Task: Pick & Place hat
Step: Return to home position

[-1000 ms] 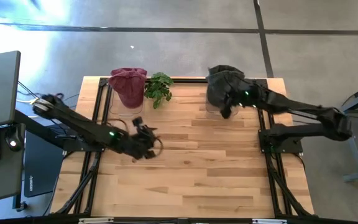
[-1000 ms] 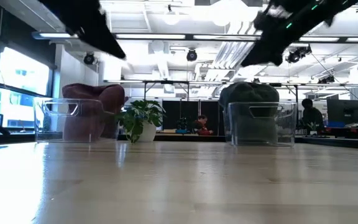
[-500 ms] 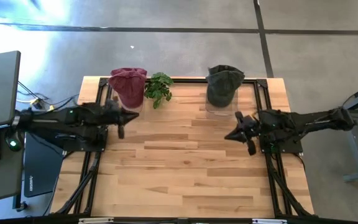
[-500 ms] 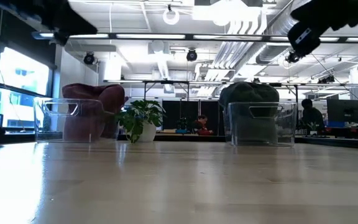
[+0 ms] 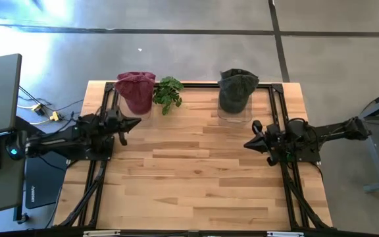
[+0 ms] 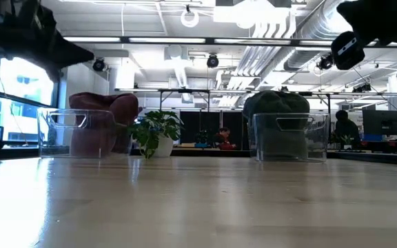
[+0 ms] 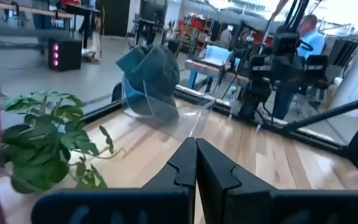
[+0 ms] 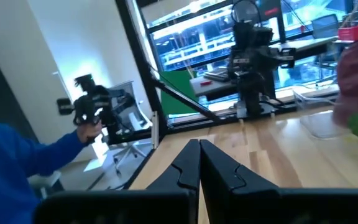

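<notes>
A dark red hat (image 5: pixel 135 91) sits in a clear box (image 6: pixel 74 132) at the table's far left; its crown rises above the box rim. A dark green hat (image 5: pixel 234 91) sits the same way in a second clear box (image 6: pixel 288 138) at the far right. My left gripper (image 5: pixel 127 125) hangs shut above the table's left side, just near of the red hat. My right gripper (image 5: pixel 249 143) hangs shut above the right side, near of the green hat. Neither holds anything. The wrist views show each pair of fingers closed, the left gripper (image 7: pixel 196 155) and the right gripper (image 8: pixel 199 158).
A small potted plant (image 5: pixel 168 94) stands between the two boxes at the far edge. Black frame rails (image 5: pixel 278 105) run along the table's left and right sides. A person's blue sleeve (image 8: pixel 11 168) shows in the room beyond. The wooden middle of the table (image 5: pixel 189 164) lies bare.
My left gripper has drawn back from the table's middle toward the left and far side, and its fingers have closed. My right gripper has left the green hat, going toward the near and right side. Both hats have stayed in their boxes.
</notes>
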